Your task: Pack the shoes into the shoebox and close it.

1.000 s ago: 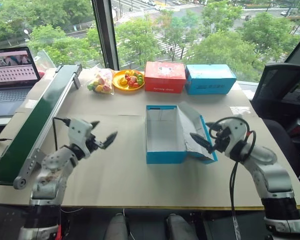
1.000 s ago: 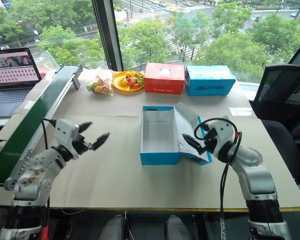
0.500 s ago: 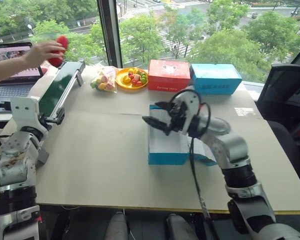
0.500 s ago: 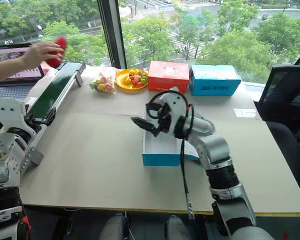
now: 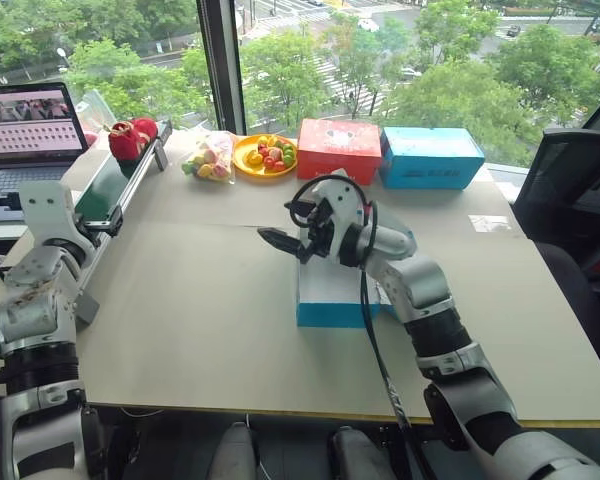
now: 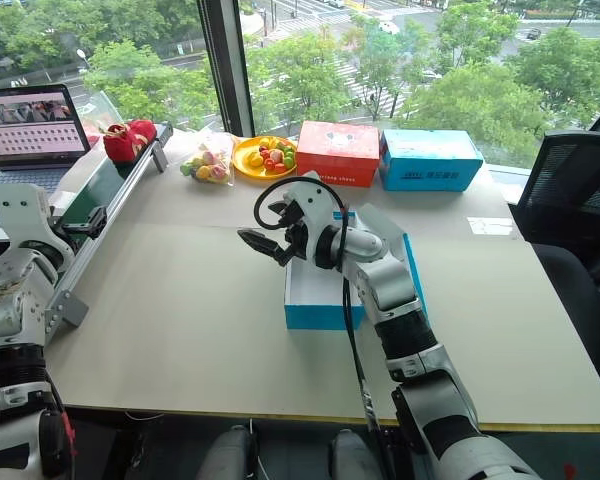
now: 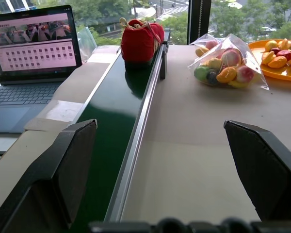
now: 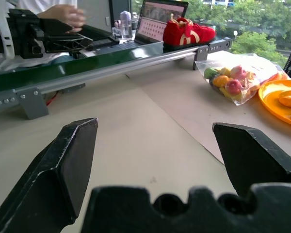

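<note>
— Since the shoes [image 5: 130,138] sit on the conveyor's [image 5: 100,195] far end at far left, have we packed anything?
— No; both pincers, left [image 7: 160,160] and right [image 5: 280,240], gape empty, and our shoebox [image 5: 332,290] stands mid-bench, unclosed.

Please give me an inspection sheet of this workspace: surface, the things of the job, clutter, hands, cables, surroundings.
Surface: table covered with beige paper.
Job's things: red shoes at the far end of the green conveyor; cyan shoebox open at mid-table, partly behind the right arm.
Clutter: bag of toy fruit, yellow plate of fruit, red box, second blue box.
Hands: left hand open beside the conveyor, empty; right hand open, empty, above the table left of the shoebox.
Cables: black cable along the right arm.
Surroundings: laptop, window with trees, black chair; a person's hand behind the conveyor.
</note>
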`<state>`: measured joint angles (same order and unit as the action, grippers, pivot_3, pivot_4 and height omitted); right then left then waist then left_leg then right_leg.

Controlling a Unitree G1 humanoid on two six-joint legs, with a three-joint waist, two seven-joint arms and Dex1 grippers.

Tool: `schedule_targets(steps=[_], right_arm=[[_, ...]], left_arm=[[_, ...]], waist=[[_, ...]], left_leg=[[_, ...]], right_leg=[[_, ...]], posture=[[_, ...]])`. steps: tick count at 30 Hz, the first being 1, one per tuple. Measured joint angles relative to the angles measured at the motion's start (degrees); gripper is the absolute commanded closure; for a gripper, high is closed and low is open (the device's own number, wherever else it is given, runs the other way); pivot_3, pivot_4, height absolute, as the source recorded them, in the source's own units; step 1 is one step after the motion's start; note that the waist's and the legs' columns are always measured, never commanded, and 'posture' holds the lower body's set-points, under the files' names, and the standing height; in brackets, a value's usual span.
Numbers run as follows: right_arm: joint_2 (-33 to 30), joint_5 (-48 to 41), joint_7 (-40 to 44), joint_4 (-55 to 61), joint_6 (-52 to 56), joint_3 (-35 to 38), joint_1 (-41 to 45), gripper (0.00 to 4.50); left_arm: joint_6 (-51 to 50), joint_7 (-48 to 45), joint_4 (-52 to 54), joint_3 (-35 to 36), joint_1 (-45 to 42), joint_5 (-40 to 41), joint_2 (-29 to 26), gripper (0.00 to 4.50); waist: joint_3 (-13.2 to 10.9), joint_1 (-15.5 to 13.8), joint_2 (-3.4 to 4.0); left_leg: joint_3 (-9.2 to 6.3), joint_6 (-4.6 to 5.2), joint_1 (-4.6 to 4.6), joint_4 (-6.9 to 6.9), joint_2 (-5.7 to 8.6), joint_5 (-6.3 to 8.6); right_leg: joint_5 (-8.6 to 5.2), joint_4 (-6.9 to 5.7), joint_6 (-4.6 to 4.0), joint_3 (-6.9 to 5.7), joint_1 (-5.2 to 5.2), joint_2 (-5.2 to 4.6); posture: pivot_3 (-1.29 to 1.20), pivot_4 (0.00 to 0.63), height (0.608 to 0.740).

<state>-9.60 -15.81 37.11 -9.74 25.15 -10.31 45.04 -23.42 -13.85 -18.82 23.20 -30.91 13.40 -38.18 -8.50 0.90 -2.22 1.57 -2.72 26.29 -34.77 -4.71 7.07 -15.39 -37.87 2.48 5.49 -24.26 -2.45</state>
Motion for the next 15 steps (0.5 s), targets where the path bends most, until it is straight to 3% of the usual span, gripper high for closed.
schedule_targets(steps=[15], right_arm=[[-3.4,0.0,3.1,6.8,1.2,-0.3,-3.4,0.03]], left_arm=[[15.8,-5.0,-24.4,2.0,-1.1,-1.5,-4.6,0.00]], waist=[[0.0,0.0,0.00]], left_leg=[[0.01,-0.01,-0.01,-0.02,-0.01,0.00]], right_leg=[[0.00,-0.10,-0.02,-0.04,-0.02,0.00]], posture=[[0.00,0.150,0.740]])
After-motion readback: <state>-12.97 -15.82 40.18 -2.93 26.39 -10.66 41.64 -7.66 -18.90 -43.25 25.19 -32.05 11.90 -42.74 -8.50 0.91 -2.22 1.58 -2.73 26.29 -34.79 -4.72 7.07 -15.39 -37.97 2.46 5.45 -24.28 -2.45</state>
